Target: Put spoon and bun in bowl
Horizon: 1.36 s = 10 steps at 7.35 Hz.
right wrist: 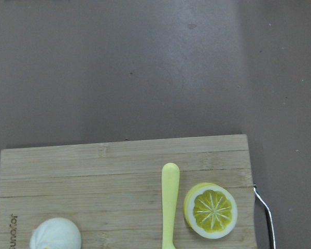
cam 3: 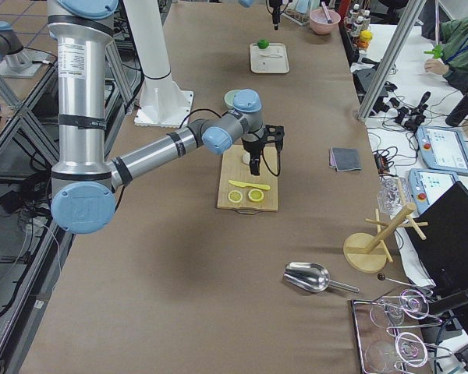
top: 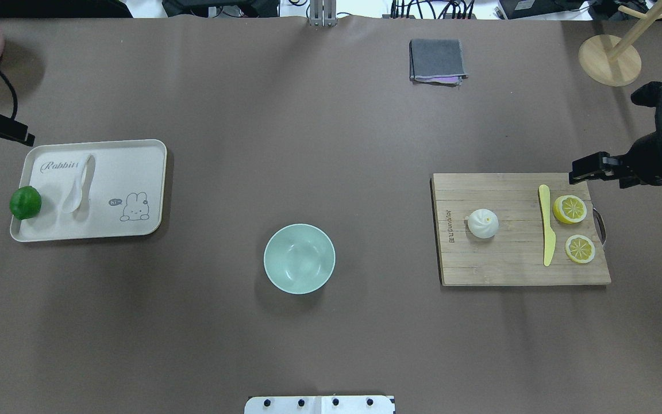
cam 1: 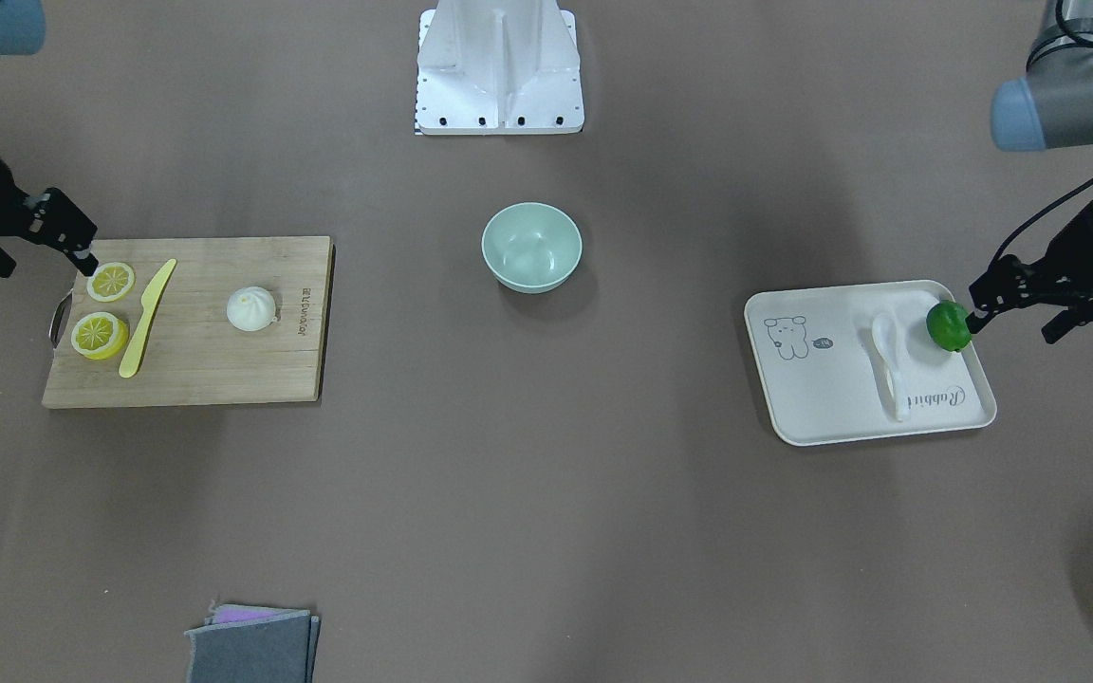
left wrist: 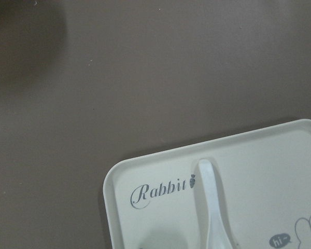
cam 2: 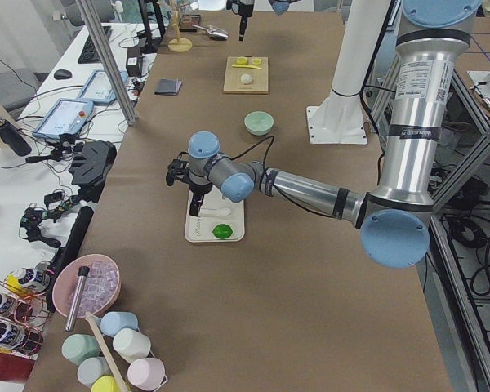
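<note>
The pale mint-green bowl (cam 1: 531, 247) (top: 299, 259) stands empty mid-table. The white pleated bun (cam 1: 250, 308) (top: 482, 223) (right wrist: 55, 234) sits on a wooden cutting board (cam 1: 224, 370). The white spoon (cam 1: 891, 365) (top: 80, 184) (left wrist: 212, 212) lies on a cream rabbit tray (cam 1: 822, 417). My left gripper (cam 1: 975, 323) (top: 27, 139) hovers at the tray's outer end near the lime; its fingers look open and empty. My right gripper (cam 1: 89, 266) (top: 573, 175) hovers at the board's outer end by the lemon slices, also looking open and empty.
A green lime (cam 1: 948, 325) sits at the tray's edge. Two lemon slices (cam 1: 110, 282) and a yellow plastic knife (cam 1: 146, 318) lie on the board. A folded grey cloth (top: 437, 60) and a wooden stand (top: 609, 60) are at the far side. The robot base (cam 1: 499, 71) stands behind the bowl.
</note>
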Motion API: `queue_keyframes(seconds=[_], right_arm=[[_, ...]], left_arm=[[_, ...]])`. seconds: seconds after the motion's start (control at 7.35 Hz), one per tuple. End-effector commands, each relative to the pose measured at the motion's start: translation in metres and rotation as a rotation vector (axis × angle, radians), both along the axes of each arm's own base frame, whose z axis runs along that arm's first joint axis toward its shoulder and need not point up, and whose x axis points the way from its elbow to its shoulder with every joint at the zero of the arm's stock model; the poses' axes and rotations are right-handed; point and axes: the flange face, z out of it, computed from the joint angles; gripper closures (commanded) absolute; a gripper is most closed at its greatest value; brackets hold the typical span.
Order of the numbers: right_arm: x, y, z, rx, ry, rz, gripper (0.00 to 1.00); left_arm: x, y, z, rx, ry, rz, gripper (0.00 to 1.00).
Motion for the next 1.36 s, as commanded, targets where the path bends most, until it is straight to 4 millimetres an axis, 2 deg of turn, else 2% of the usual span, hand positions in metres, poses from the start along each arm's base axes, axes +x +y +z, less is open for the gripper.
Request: queue_keyframes(seconds=[0.0, 0.14, 0.27, 0.41, 0.54, 0.68, 0.82, 0.95, 1.09, 1.22], right_arm=[[-0.019, 0.007, -0.012, 0.015, -0.002, -0.009, 0.00], [-0.019, 0.007, -0.012, 0.017, -0.002, -0.009, 0.00], [-0.018, 0.006, -0.013, 0.025, 0.006, 0.002, 0.00], [-0.020, 0.006, -0.010, 0.023, 0.010, 0.001, 0.00], [-0.020, 0.006, -0.012, 0.026, 0.009, 0.002, 0.00], [-0.021, 0.006, -0.011, 0.026, 0.011, 0.000, 0.00], [-0.021, 0.007, -0.011, 0.026, 0.011, 0.000, 0.00], [-0.020, 0.007, -0.011, 0.025, 0.012, 0.001, 0.00], [-0.021, 0.007, -0.011, 0.025, 0.012, 0.000, 0.00], [-0.020, 0.006, -0.010, 0.027, 0.018, 0.006, 0.00]], left_arm=[[0.030, -0.009, -0.010, -0.014, 0.009, -0.001, 0.02], [0.042, -0.020, -0.007, -0.023, 0.005, 0.005, 0.02], [0.055, -0.030, 0.006, -0.034, 0.001, 0.013, 0.03], [0.058, -0.035, 0.027, -0.028, 0.011, -0.007, 0.03], [0.065, -0.040, 0.031, -0.023, 0.022, -0.035, 0.07], [0.071, -0.038, 0.030, -0.036, 0.027, -0.044, 0.11], [0.080, -0.036, 0.033, -0.033, 0.003, -0.062, 0.20], [0.098, -0.029, 0.033, -0.031, -0.010, -0.055, 0.26], [0.106, -0.026, 0.035, -0.023, -0.003, -0.042, 0.28], [0.111, -0.025, 0.048, -0.017, 0.001, -0.036, 0.29]])
